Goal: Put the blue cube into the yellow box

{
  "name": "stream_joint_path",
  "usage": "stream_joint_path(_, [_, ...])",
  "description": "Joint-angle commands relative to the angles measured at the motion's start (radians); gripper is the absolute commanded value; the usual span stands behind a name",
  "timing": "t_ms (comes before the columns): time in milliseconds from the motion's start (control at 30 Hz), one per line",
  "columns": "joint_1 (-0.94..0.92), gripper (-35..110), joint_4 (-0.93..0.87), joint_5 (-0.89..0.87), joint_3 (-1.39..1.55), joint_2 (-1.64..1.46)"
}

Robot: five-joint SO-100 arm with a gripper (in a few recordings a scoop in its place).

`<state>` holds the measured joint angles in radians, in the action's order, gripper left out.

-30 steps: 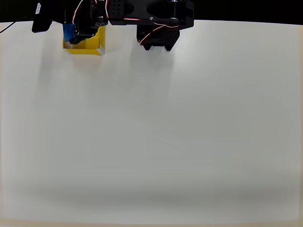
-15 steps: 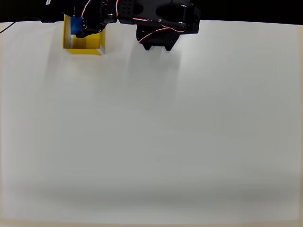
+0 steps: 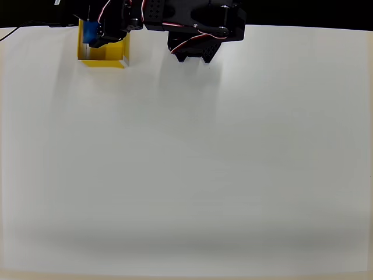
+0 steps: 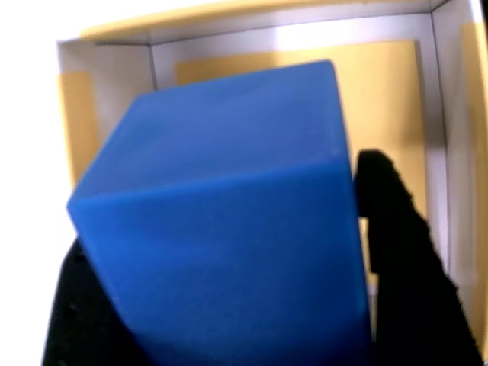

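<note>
The yellow box (image 3: pixel 105 53) sits on the white bench (image 3: pixel 186 163) at its far edge, its open top facing up; in the wrist view its yellow floor (image 4: pixel 381 107) shows bare behind the cube. The blue cube (image 4: pixel 229 221) is above the box's opening, tilted, gripped between the black fingers (image 4: pixel 396 252) of the end effector (image 3: pixel 96 34), which is closed on it. The black arm (image 3: pixel 192 23) reaches along the bench's far edge toward the box.

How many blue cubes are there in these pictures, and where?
1. The blue cube is held between the gripper fingers, above the open yellow box at the table's top-left in the overhead view.
</note>
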<state>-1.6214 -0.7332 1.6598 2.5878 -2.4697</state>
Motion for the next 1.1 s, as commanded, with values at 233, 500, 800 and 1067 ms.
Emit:
stream_joint_path(233, [0.012,20,0.003,0.017,0.080,-0.097])
stream_joint_path(500, [0.011,32,0.063,-0.011,0.135,-0.123])
stream_joint_path(800, [0.011,29,0.067,0.000,0.104,-0.132])
stream_joint_path(1067, [0.026,12,-0.305,0.049,-0.262,-0.129])
